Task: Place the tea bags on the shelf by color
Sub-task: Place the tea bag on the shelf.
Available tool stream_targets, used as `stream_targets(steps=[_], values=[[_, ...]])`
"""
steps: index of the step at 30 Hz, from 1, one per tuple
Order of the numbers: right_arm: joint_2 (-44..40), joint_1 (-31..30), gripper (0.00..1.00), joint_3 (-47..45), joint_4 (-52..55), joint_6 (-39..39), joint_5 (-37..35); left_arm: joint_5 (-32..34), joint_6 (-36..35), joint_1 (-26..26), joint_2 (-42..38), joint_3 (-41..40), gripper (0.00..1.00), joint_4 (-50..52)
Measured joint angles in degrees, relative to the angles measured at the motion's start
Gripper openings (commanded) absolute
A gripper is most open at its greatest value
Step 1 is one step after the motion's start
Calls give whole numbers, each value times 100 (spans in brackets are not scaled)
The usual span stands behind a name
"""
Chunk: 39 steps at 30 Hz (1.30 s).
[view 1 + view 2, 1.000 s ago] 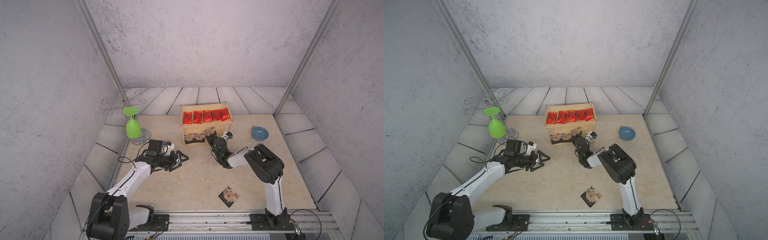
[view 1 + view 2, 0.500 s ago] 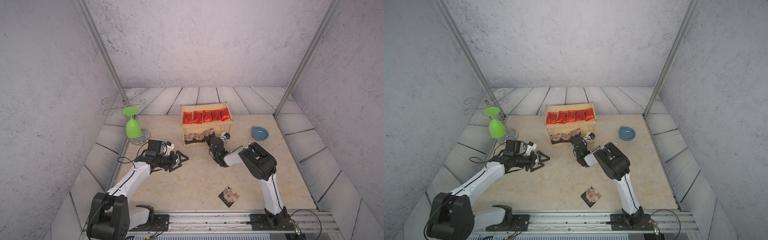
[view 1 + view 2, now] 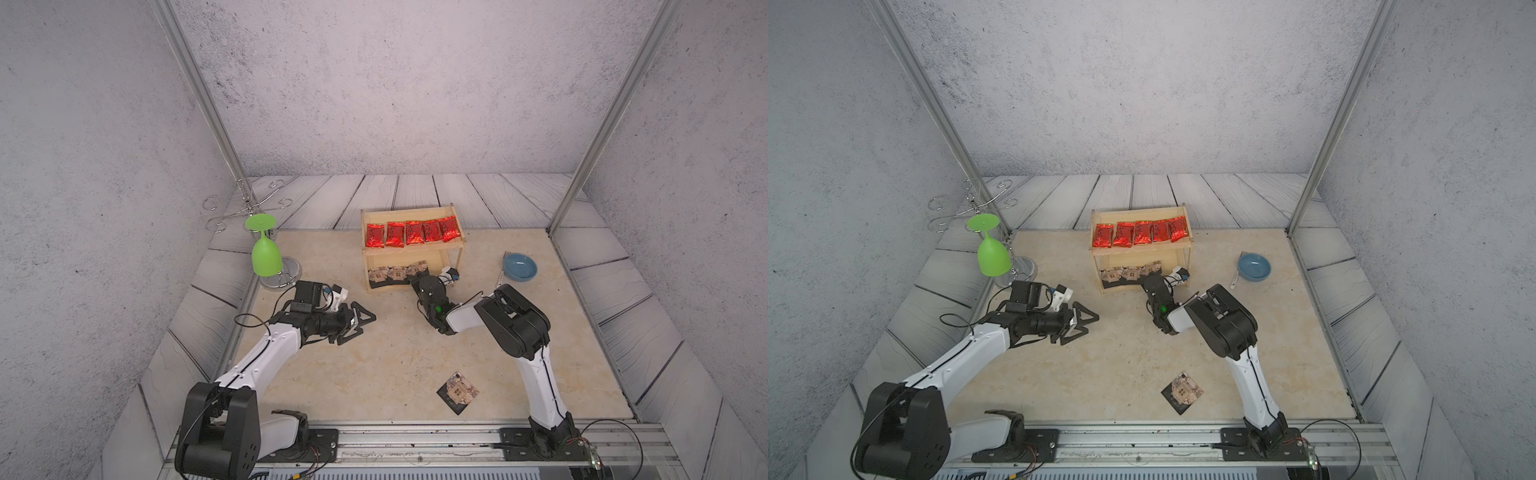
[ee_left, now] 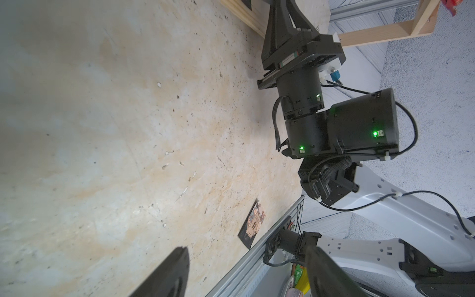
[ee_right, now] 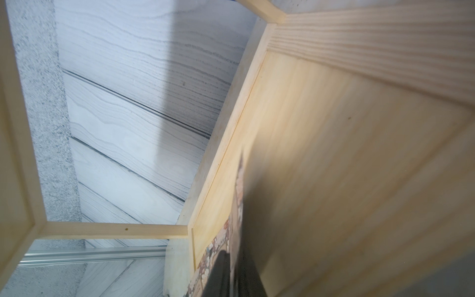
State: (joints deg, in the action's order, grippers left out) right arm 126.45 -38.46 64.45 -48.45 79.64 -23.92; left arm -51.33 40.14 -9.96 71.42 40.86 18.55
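Note:
The wooden shelf (image 3: 411,248) (image 3: 1142,249) stands at the back of the table. Several red tea bags (image 3: 413,232) (image 3: 1142,232) lie in a row on its top tier. Black tea bags with tan labels (image 3: 395,273) (image 3: 1125,273) line the lower tier. My right gripper (image 3: 417,274) (image 3: 1152,276) reaches into that tier. In the right wrist view its fingers (image 5: 223,272) sit close together on a patterned black tea bag (image 5: 218,244). Another black tea bag (image 3: 457,390) (image 3: 1182,392) (image 4: 253,223) lies on the table near the front. My left gripper (image 3: 361,324) (image 3: 1086,322) (image 4: 246,276) hovers open and empty.
A green wine glass (image 3: 265,257) hangs upside down on a chrome rack at the left. A blue bowl (image 3: 519,267) with a utensil beside it sits right of the shelf. An aluminium rail (image 3: 415,436) runs along the front edge.
My right gripper has moved down a little in the shelf's lower tier with the black tea bag. The left arm has not moved.

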Motion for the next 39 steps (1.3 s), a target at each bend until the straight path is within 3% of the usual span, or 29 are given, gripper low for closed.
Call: stream_targets(steps=[8, 21, 33, 39], values=[[-35, -26, 30, 0, 315, 42, 46, -61, 37, 20, 0, -42, 77, -81], [-640, -37, 58, 74, 1670, 170, 149, -81, 127, 63, -2, -63, 76, -170], [-1069, -37, 59, 234, 3121, 111, 557, -83, 146, 133, -2, -63, 75, -219], [-2253, -90, 56, -249, 4113, -866, 1381, 63, -7, 103, -2, -33, 76, -7]])
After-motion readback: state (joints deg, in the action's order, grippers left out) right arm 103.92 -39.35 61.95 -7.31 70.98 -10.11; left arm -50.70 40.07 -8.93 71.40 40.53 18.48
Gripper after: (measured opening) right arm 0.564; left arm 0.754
